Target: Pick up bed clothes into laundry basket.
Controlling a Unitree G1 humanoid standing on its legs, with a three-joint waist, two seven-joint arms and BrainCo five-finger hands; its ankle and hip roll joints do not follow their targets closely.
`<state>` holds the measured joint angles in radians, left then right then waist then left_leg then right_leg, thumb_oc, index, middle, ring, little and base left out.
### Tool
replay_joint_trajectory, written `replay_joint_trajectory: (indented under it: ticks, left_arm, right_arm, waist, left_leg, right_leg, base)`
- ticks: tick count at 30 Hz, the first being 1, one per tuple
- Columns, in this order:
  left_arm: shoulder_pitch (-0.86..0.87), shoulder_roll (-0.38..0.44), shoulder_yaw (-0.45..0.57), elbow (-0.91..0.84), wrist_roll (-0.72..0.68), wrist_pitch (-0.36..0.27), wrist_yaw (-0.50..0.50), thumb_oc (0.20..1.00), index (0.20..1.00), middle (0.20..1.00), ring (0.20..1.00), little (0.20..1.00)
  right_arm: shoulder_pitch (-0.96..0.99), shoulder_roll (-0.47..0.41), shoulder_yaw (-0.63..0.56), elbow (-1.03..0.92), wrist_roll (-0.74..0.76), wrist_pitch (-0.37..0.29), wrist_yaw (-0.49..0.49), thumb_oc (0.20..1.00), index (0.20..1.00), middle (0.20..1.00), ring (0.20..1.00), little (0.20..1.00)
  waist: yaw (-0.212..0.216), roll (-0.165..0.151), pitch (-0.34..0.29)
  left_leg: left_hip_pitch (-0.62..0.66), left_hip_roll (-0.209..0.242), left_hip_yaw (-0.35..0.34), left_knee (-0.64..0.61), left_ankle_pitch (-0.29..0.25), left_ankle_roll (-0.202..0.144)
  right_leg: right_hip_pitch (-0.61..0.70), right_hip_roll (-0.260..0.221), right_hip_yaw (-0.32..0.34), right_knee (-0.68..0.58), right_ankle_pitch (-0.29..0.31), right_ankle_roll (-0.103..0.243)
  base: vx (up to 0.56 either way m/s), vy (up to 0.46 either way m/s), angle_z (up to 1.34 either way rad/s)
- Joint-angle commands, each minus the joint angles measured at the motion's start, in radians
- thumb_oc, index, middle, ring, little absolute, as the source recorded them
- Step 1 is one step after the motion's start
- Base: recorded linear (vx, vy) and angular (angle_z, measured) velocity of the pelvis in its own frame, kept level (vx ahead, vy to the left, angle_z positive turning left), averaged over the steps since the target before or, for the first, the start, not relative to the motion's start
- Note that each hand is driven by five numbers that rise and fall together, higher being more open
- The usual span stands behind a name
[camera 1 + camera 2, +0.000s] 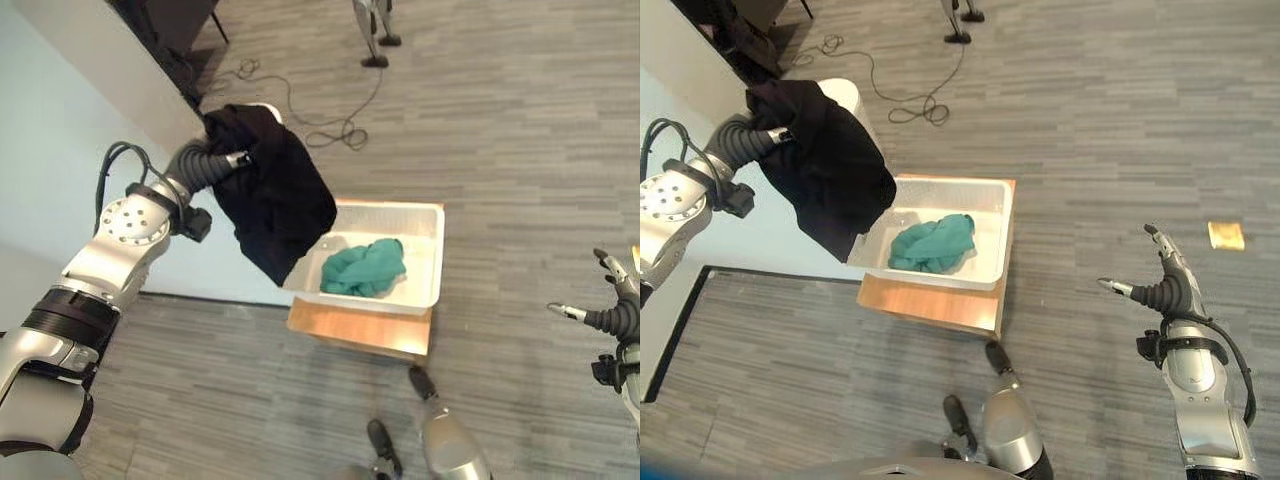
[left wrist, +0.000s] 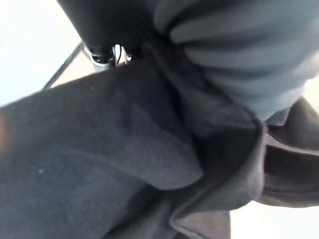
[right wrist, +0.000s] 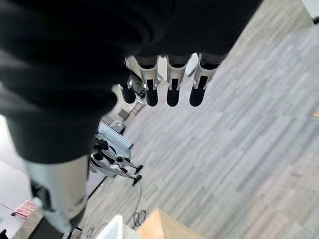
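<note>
A black garment hangs in the air from my left hand, which is raised and buried under the cloth. Its lower end dangles over the near left corner of the white laundry basket. Up close, the black garment folds beside the hand's ribbed cover. A teal cloth lies bunched inside the basket. My right hand hovers far to the right over the floor, open and holding nothing, its fingers straight.
The basket rests on a low wooden stand. A pale blue wall stands at the left beside it. A cable loops on the grey plank floor behind. A small yellow piece lies on the floor at the right.
</note>
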<state>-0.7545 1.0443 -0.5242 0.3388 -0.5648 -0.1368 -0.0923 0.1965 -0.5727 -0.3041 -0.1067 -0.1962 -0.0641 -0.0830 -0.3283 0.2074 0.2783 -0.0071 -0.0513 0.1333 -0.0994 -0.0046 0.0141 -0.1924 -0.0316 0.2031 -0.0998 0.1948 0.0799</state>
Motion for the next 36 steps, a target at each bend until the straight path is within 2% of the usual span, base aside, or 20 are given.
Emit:
replay_joint_trajectory:
  ticks: [1,2,4,7,9,15,18,19,20,23,27,31,34,35,36]
  left_arm:
    - [-0.151,-0.015,-0.021,0.019,0.078,-0.027,0.022,0.200,0.200,0.200,0.200,0.200]
    - [-0.156,-0.016,-0.024,0.021,0.079,-0.026,0.023,0.200,0.200,0.200,0.200,0.200]
    - [-0.193,-0.057,-0.070,0.028,0.139,-0.021,0.031,0.200,0.200,0.200,0.200,0.200]
    - [-0.214,-0.123,-0.078,0.063,0.181,-0.021,0.052,0.200,0.200,0.200,0.200,0.200]
    - [-0.214,-0.197,-0.064,0.121,0.239,-0.008,0.080,0.200,0.200,0.200,0.200,0.200]
    - [-0.213,-0.370,-0.041,0.250,0.284,0.015,0.107,0.200,0.200,0.200,0.200,0.200]
    - [-0.243,-0.392,-0.056,0.317,0.357,0.025,0.102,0.200,0.200,0.200,0.200,0.200]
    - [-0.253,-0.396,-0.061,0.342,0.375,0.033,0.096,0.520,0.520,0.520,0.520,0.520]
    - [-0.274,-0.397,-0.062,0.365,0.414,0.038,0.105,1.000,1.000,1.000,1.000,1.000]
    - [-0.289,-0.351,-0.067,0.292,0.454,0.022,0.120,1.000,1.000,1.000,1.000,1.000]
    - [-0.237,-0.191,-0.050,0.075,0.455,-0.015,0.125,1.000,1.000,1.000,1.000,1.000]
    - [-0.134,-0.070,0.021,-0.092,0.415,-0.040,0.121,1.000,1.000,1.000,1.000,1.000]
    - [0.037,-0.037,0.179,-0.210,0.301,-0.066,0.135,1.000,1.000,1.000,1.000,1.000]
    - [0.148,-0.069,0.277,-0.264,0.225,-0.083,0.146,1.000,1.000,1.000,1.000,1.000]
    - [0.309,-0.149,0.416,-0.322,0.130,-0.105,0.156,1.000,1.000,1.000,1.000,1.000]
  right_arm:
    - [-0.069,-0.031,0.000,-0.065,0.005,-0.033,-0.053,1.000,1.000,1.000,1.000,1.000]
    - [-0.070,-0.030,-0.001,-0.063,0.005,-0.033,-0.054,1.000,1.000,1.000,1.000,1.000]
    - [-0.069,-0.030,0.020,-0.073,-0.007,-0.033,-0.053,1.000,1.000,1.000,1.000,1.000]
    - [-0.064,-0.026,0.033,-0.081,-0.024,-0.034,-0.057,1.000,1.000,1.000,1.000,1.000]
    - [-0.054,-0.024,0.047,-0.088,-0.039,-0.036,-0.062,1.000,1.000,1.000,1.000,1.000]
    - [-0.060,0.006,0.103,-0.090,-0.027,-0.037,-0.070,1.000,1.000,1.000,1.000,1.000]
    - [-0.054,0.005,0.130,-0.097,-0.040,-0.044,-0.058,1.000,1.000,1.000,1.000,1.000]
    - [-0.050,0.003,0.137,-0.097,-0.043,-0.044,-0.053,1.000,1.000,1.000,1.000,1.000]
    - [-0.038,0.003,0.139,-0.090,-0.045,-0.044,-0.052,1.000,1.000,1.000,1.000,1.000]
    - [-0.018,0.002,0.125,-0.089,-0.045,-0.045,-0.055,1.000,1.000,1.000,1.000,1.000]
    - [-0.008,0.003,0.123,-0.091,-0.049,-0.054,-0.041,1.000,1.000,1.000,1.000,1.000]
    - [0.000,-0.002,0.114,-0.081,-0.051,-0.055,-0.027,1.000,1.000,1.000,1.000,1.000]
    - [0.002,0.004,0.098,-0.067,-0.054,-0.052,-0.021,1.000,1.000,1.000,1.000,1.000]
    - [0.001,0.009,0.087,-0.059,-0.057,-0.049,-0.023,1.000,1.000,1.000,1.000,1.000]
    - [-0.001,0.018,0.078,-0.053,-0.059,-0.048,-0.025,1.000,1.000,1.000,1.000,1.000]
  waist:
    - [-0.008,-0.021,0.010]
    - [-0.006,-0.021,0.009]
    - [-0.015,-0.015,0.026]
    - [-0.021,-0.015,0.041]
    - [-0.028,-0.027,0.060]
    - [-0.038,-0.055,0.082]
    - [-0.039,-0.061,0.081]
    - [-0.039,-0.063,0.080]
    - [-0.037,-0.063,0.076]
    - [-0.022,-0.055,0.067]
    - [0.013,-0.039,0.043]
    - [0.036,-0.042,0.025]
    - [0.067,-0.052,0.005]
    - [0.088,-0.062,-0.004]
    - [0.108,-0.077,-0.014]
  left_leg:
    - [-0.049,-0.004,-0.006,0.012,0.040,-0.006]
    - [-0.051,-0.004,-0.006,0.012,0.040,-0.006]
    - [-0.074,-0.005,-0.001,0.012,0.045,-0.008]
    - [-0.094,-0.005,0.007,0.012,0.047,-0.008]
    - [-0.104,0.002,0.023,0.012,0.048,-0.009]
    - [-0.120,0.015,0.054,0.012,0.046,-0.011]
    - [-0.119,0.020,0.062,0.012,0.044,-0.013]
    - [-0.118,0.021,0.064,0.012,0.043,-0.013]
    - [-0.114,0.023,0.062,0.012,0.042,-0.014]
    - [-0.104,0.023,0.047,0.012,0.041,-0.015]
    - [-0.090,0.021,0.023,0.012,0.038,-0.017]
    - [-0.079,0.020,0.001,0.012,0.038,-0.020]
    - [-0.066,0.021,-0.011,0.012,0.036,-0.020]
    - [-0.061,0.021,-0.018,0.012,0.035,-0.020]
    - [-0.054,0.021,-0.026,0.012,0.035,-0.019]
  right_leg:
    - [0.068,-0.041,0.013,0.035,-0.067,0.046]
    - [0.066,-0.041,0.013,0.034,-0.066,0.046]
    - [0.044,-0.043,0.020,0.026,-0.054,0.050]
    - [0.023,-0.040,0.025,0.022,-0.049,0.052]
    - [0.009,-0.033,0.035,0.021,-0.044,0.055]
    - [-0.019,-0.016,0.057,0.020,-0.036,0.057]
    - [-0.022,-0.009,0.062,0.019,-0.036,0.058]
    - [-0.021,-0.009,0.062,0.019,-0.037,0.058]
    - [-0.017,-0.007,0.062,0.019,-0.041,0.056]
    - [-0.001,-0.010,0.047,0.018,-0.052,0.052]
    - [0.024,-0.017,0.019,0.016,-0.064,0.045]
    - [0.044,-0.022,-0.006,0.015,-0.071,0.040]
    - [0.063,-0.025,-0.023,0.014,-0.077,0.038]
    - [0.071,-0.027,-0.031,0.015,-0.080,0.035]
    - [0.078,-0.029,-0.038,0.016,-0.082,0.033]
  base:
    - [-0.04,-0.011,-0.03]
    - [-0.04,-0.030,-0.09]
    - [0.00,-0.040,-0.13]
    - [0.01,-0.024,-0.05]
    - [0.02,-0.042,-0.08]
    - [0.02,-0.042,-0.21]
    - [0.02,-0.039,-0.14]
    - [0.02,-0.051,-0.10]
    - [0.02,-0.064,-0.03]
    - [0.01,-0.058,0.05]
    - [0.01,-0.022,0.13]
    - [-0.02,-0.019,0.26]
    - [-0.02,0.009,0.21]
    - [-0.04,0.033,0.14]
    - [-0.05,0.036,0.14]
